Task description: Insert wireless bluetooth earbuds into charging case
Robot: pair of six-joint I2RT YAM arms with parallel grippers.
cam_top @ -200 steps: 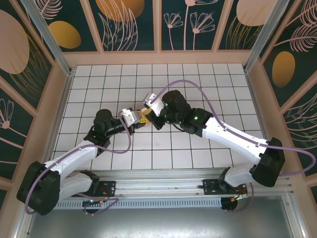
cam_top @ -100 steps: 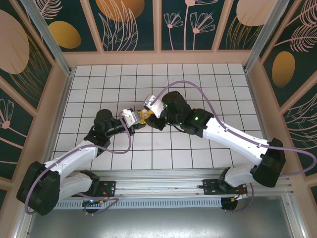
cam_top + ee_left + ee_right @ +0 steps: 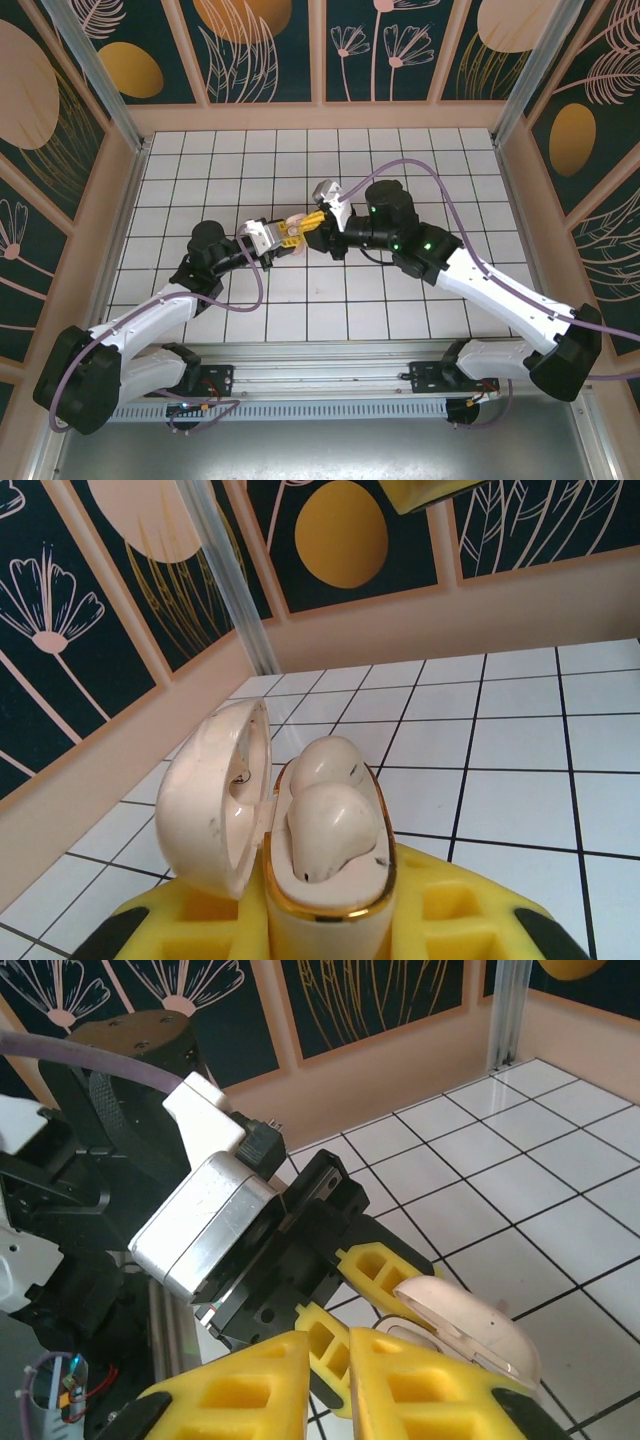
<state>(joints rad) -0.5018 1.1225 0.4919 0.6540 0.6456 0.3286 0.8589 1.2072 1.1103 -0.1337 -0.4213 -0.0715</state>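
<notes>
The left gripper's (image 3: pixel 284 236) jaws clamp the small round pale-pink plastic charging case (image 3: pixel 325 940) near the centre of the white tiled worktop (image 3: pixel 400 160), with its lid (image 3: pixel 215 800) swung open at 12 o'clock. Both tiny pale-pink earbuds (image 3: pixel 330 825) sit in their wells, so seemingly only closing the lid is left. The right gripper (image 3: pixel 322 1350), at the case's 2 o'clock, shows narrow, empty-looking jaws.

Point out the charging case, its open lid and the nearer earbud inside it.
charging case (image 3: pixel 325 935): left wrist view, front wall below the gold rim.
lid (image 3: pixel 205 805): left wrist view, middle of its shell.
nearer earbud (image 3: pixel 330 830): left wrist view, rounded top.
</notes>
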